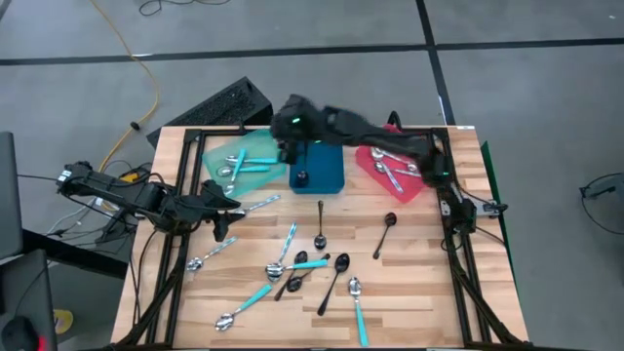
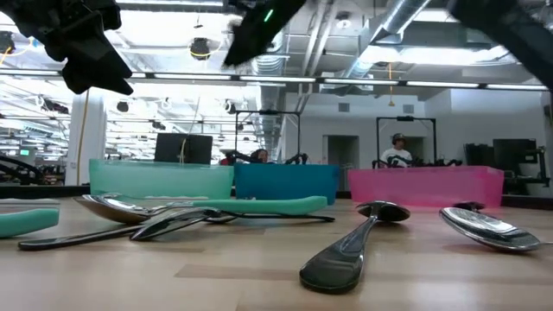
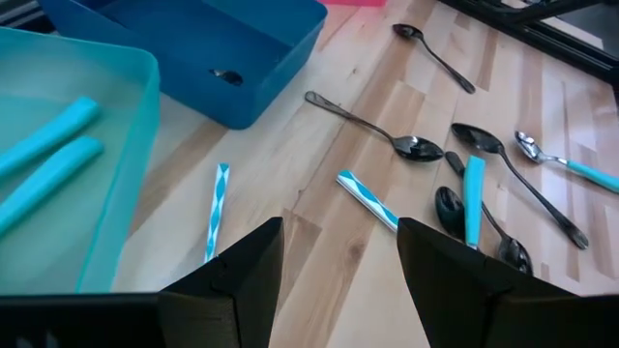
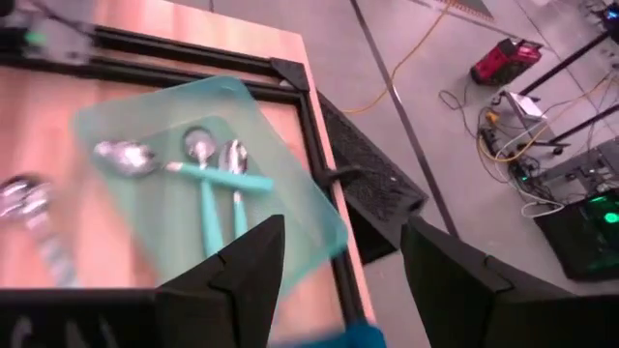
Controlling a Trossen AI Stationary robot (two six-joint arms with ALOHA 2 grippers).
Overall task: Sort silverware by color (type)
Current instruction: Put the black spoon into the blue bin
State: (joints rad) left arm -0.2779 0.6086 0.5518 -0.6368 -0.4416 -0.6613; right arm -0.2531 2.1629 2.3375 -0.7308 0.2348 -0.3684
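We see three trays in a row at the far side of the table [image 1: 419, 302]. The teal tray [image 1: 219, 156] lies just beyond the left gripper [image 1: 220, 220] and holds three spoons with teal handles [image 4: 208, 198], two side by side and one lying across them. The blue tray [image 1: 331, 175] is under the right gripper [image 1: 289, 148], which hangs over the tray's edge that is next to the teal tray; one dark spoon [image 3: 228, 76] lies inside it. The red tray [image 1: 375, 180] is farther along the right arm and holds some silver spoons [image 1: 392, 172].

The left gripper hangs low over the wood, near the table's left edge, with its fingers partly open and nothing between them. The right gripper also has its fingers partly open and carries nothing.

The rest of the silverware lies loose on the table, in front of the left gripper and toward the middle. Nearest to it is a spoon with a blue-and-white patterned handle, just beside the fingers. Farther away are a dark spoon [image 1: 320, 226], another dark spoon [image 1: 386, 230], a long black spoon [image 1: 334, 278] and a teal-handled spoon [image 1: 357, 304] near the front edge, well apart from both grippers.

The table is of light wooden planks with a black frame. Behind it, the room has a grey floor, a yellow cable [image 1: 132, 58] and, far away, a person [image 2: 397, 154] sitting.
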